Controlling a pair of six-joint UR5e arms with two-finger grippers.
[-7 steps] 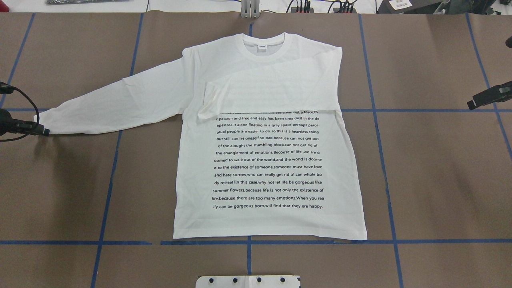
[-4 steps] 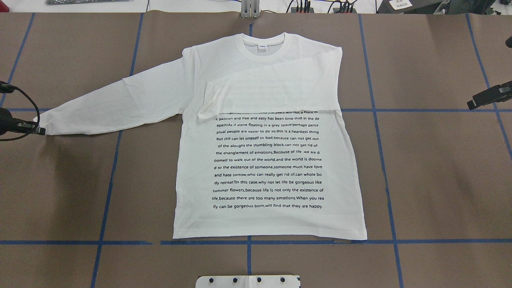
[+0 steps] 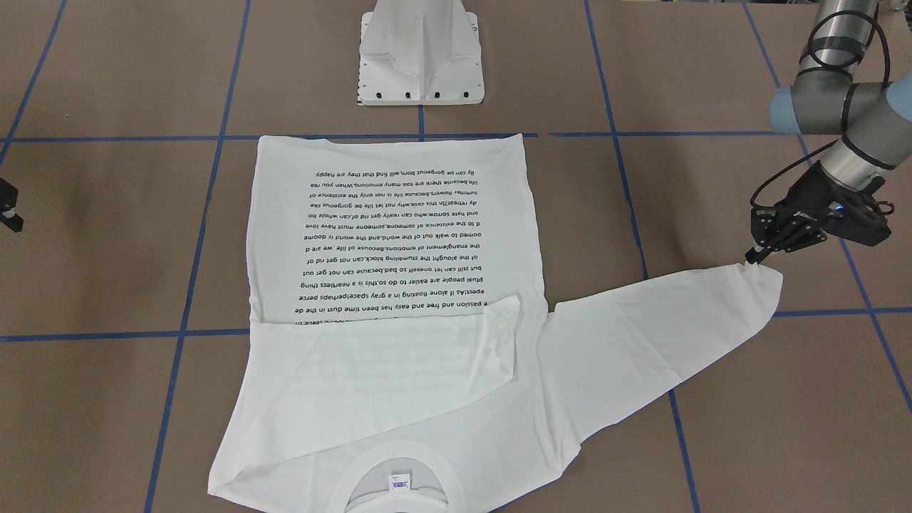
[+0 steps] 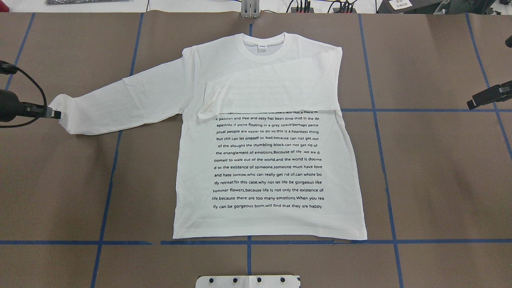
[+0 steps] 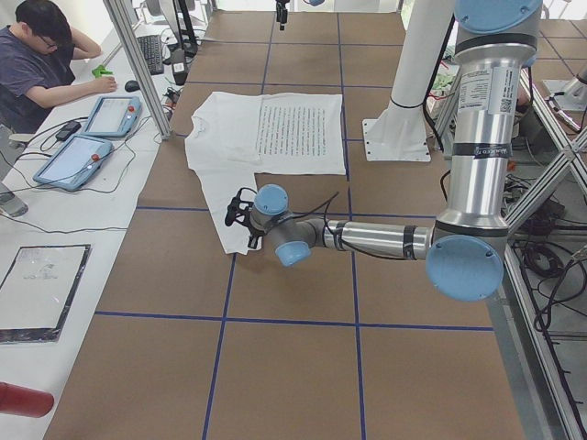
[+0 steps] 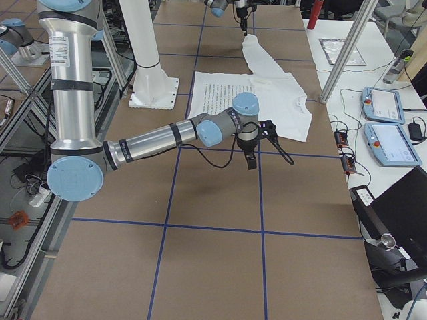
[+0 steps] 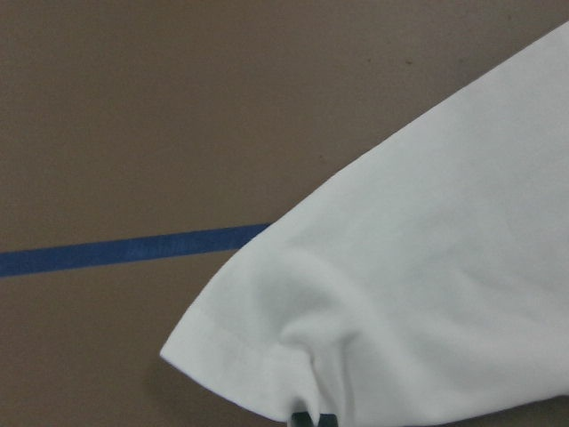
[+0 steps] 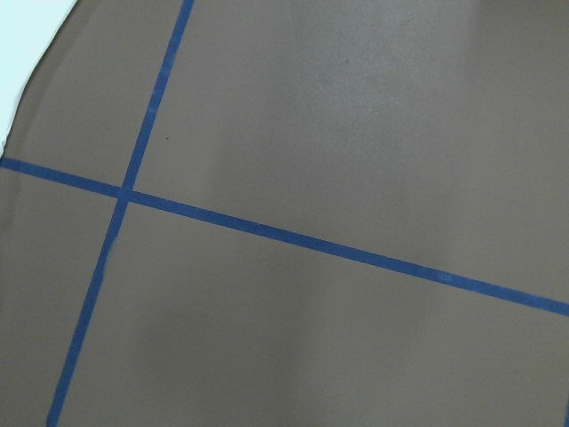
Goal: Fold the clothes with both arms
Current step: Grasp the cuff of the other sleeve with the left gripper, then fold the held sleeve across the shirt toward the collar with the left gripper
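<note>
Left gripper [image 4: 57, 114] tight on the outstretched sleeve cuff [image 4: 64, 110] of the T-shirt [image 4: 268, 160]

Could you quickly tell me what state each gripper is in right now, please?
Left gripper: closed, pinching the sleeve cuff of the T-shirt.
Right gripper: cannot tell whether open or closed; it is clear of the T-shirt.

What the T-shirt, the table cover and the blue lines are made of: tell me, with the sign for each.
T-shirt: matte white knit, probably cotton; it drapes and puckers where the left hand pinches the cuff. Table cover: matte brown sheet, perhaps paper or board; seams show. Blue lines: likely adhesive tape, thin, with a gap.
</note>
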